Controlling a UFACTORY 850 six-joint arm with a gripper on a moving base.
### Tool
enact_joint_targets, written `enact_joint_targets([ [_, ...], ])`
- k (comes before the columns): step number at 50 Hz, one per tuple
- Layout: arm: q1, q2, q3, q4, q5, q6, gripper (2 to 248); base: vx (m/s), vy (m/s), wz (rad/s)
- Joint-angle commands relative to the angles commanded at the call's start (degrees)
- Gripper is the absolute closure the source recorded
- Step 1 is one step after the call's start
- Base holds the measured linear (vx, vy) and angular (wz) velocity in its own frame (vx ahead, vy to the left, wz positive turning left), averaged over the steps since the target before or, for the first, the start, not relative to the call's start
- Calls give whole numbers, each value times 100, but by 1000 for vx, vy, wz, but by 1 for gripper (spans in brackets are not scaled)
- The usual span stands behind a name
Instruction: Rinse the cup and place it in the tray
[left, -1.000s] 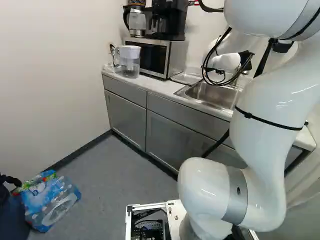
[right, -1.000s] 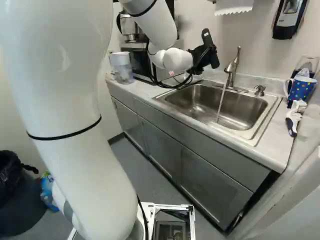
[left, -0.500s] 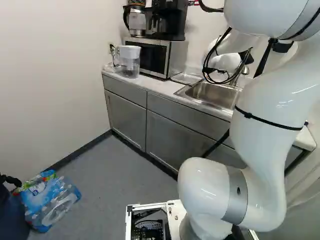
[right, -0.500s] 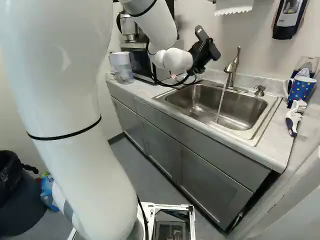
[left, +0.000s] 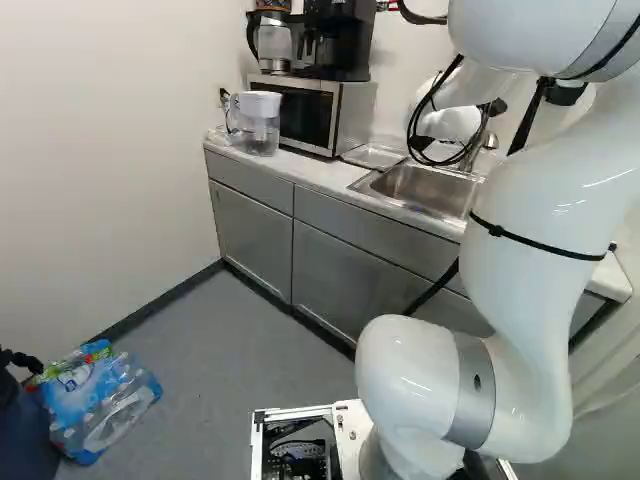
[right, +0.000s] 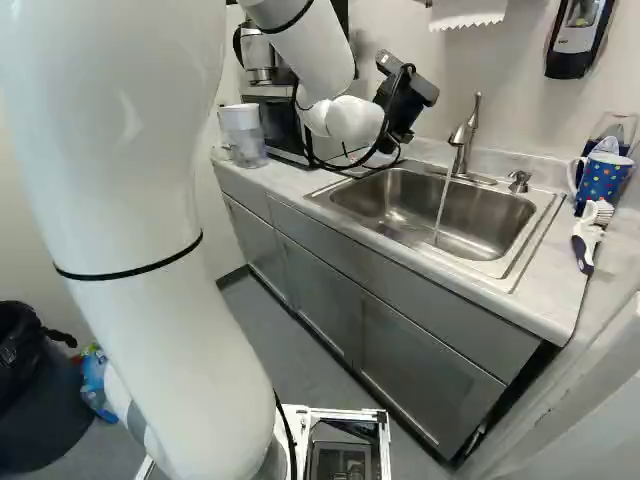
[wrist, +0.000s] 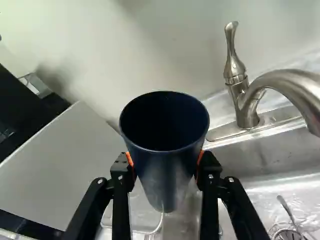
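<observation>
Turned at the wrist since the earlier frame, at the end of the white arm (right: 350, 122), with the base unmoved. Look by the sink (right: 490, 225) and near the faucet (wrist: 245, 107) for the black gripper (wrist: 165, 158), fingers parted to the width of the dark blue cup (wrist: 168, 177) and clamping it with both orange pads (wrist: 129, 159) below the rim. Probably light, stiff and slippery once wet, so best gripped firmly around the tapering body.
</observation>
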Motion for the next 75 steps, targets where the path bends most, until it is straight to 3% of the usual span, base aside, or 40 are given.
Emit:
enact_joint_targets([
  [40, 0, 0, 0, 0, 0, -2407, 125, 0, 0, 0],
  [62, 3, -2, -2, 0, 0, -2407, 125, 0, 0, 0],
  [75, 165, -103, -113, 0, 0, -2407, 125, 0, 0, 0],
])
